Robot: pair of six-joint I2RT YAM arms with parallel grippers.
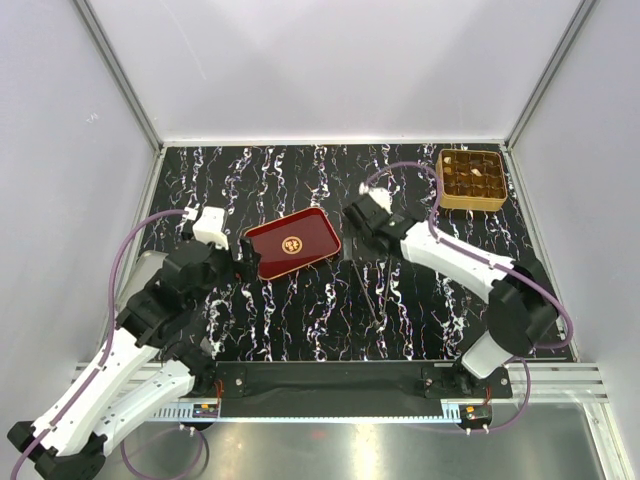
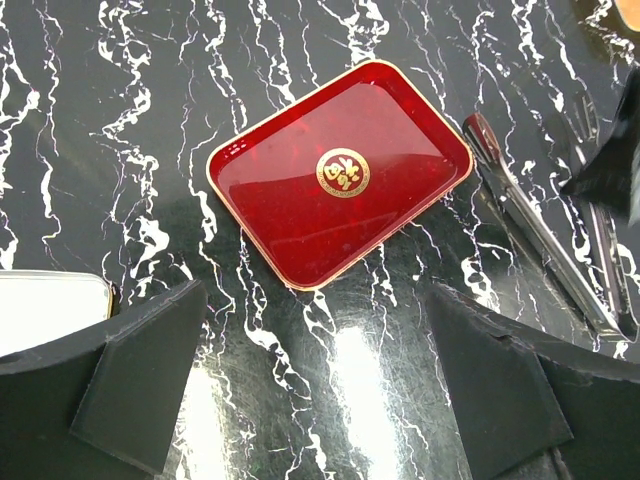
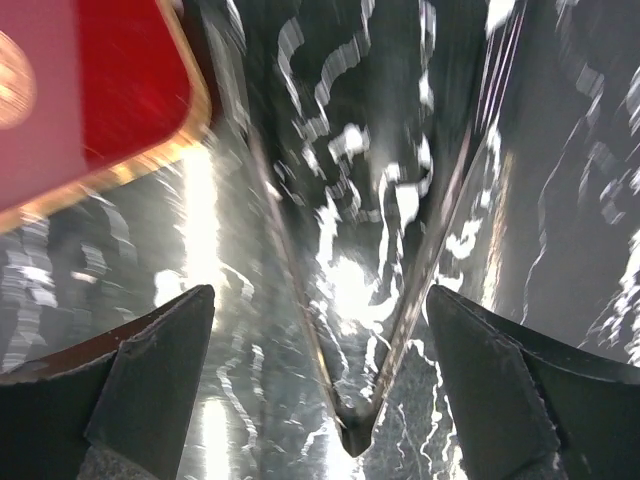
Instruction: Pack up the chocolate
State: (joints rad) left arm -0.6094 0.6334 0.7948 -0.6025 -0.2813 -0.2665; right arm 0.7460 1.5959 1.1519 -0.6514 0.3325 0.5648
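**Both grippers stand open as chocolate waits in far corner box**

At the near edge of the black, white-veined table point(image 1: 400, 310), the two arms reach out from their bases. The left gripper point(image 2: 315, 295) hovers over bare tabletop just short of the red tray point(image 2: 300, 210), its fingers point(image 2: 140, 380) spread wide with nothing between them. The tray lies flat and turned at an angle, gold-rimmed, a round gold emblem point(image 2: 343, 173) at its centre and nothing else on it.

Just beside the tray's right edge lie metal tongs point(image 2: 530, 235), flat on the table. The right gripper point(image 3: 320, 292) hangs directly above them. In the right wrist view the tongs' two arms run away in a narrow V from their joined end, between fingers that are parted wide and touch neither arm. That view is blurred, so finer detail is lost.

Well apart from both grippers, in the table's far right corner, sits the square golden box point(image 1: 470, 207). The chocolate point(image 1: 468, 178) lies in its grid of compartments, dark brown pieces among paler ones. Individual pieces are too small to count.
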